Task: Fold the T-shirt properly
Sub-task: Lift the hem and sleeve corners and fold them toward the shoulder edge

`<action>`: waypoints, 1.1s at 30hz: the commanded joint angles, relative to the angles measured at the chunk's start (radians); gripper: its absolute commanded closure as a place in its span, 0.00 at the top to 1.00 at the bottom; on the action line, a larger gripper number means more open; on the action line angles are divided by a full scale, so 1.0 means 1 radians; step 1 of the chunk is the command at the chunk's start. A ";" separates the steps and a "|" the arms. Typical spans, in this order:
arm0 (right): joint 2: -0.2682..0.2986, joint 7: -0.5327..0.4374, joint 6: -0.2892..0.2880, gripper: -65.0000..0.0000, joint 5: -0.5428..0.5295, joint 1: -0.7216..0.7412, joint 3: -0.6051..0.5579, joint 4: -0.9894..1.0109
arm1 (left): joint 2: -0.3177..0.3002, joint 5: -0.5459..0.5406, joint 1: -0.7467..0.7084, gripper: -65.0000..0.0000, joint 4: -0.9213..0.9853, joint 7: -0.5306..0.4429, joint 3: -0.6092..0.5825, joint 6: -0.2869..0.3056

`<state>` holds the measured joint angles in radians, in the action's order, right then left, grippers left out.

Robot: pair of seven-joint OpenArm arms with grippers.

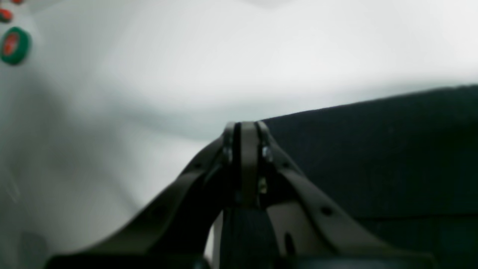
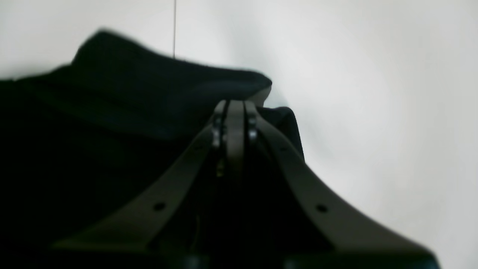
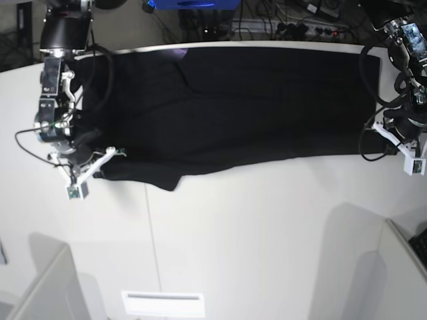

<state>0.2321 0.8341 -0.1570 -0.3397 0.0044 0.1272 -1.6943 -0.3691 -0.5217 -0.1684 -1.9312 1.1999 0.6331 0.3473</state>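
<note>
A: Black cloth T-shirt (image 3: 233, 110) lies spread along the far edge of the white table (image 3: 253, 233). Right gripper (image 2: 235, 106) and left gripper (image 1: 246, 129): jaws together, each at a near corner; whether cloth is pinched, can't tell.

B: Risk?

A: A thin pinch could slip, skewing the fold. Cables behind the table.

Both wrist views blurred; T-shirt (image 3: 233, 110) print hidden
</note>
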 commanded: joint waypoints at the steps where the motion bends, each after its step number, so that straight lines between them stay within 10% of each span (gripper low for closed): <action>1: 0.011 -0.008 0.000 0.00 -0.008 0.012 0.005 -0.031 | -0.017 -0.004 -0.009 0.00 -0.017 -0.012 0.004 0.003; 14: 0.011 0.029 0.001 0.00 -0.008 -0.100 0.007 -0.174 | -0.011 -0.004 -0.136 0.00 -0.021 -0.015 0.130 0.171; 33: -0.055 0.135 -0.005 0.00 -0.009 -0.192 0.153 -0.309 | -0.011 -0.004 -0.181 0.00 -0.050 -0.013 0.163 0.172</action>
<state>0.1638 0.9867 -0.1581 -0.3428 -0.1982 0.2752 -1.9827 -0.3588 -0.5304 -0.3511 -1.9625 1.1980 0.7803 0.5198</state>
